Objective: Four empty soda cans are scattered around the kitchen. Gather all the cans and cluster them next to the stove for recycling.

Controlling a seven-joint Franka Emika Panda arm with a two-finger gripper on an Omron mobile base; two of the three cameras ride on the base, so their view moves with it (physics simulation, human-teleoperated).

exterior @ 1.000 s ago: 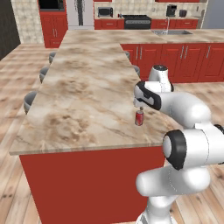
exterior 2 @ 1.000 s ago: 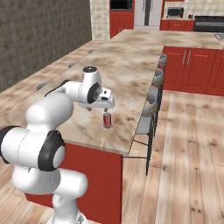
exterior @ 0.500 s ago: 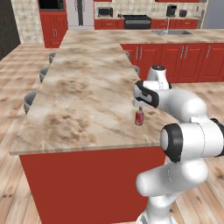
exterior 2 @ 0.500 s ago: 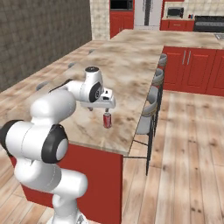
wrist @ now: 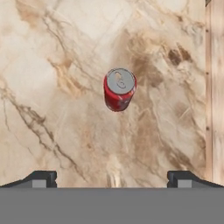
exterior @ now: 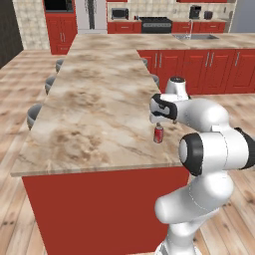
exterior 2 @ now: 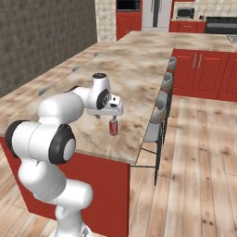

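Soda can upright on the counter (near its edge), gripper higher up but off to one side, apart.

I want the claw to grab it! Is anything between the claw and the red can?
No. In the hand view, just bare marble counter shows between the open claw and the upright red can.

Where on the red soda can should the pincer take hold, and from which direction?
Probably across the round side wall of the red soda can, coming straight down from above. It stands upright and alone on the counter, silver top up, and the open pincer hovers off to one side of it.
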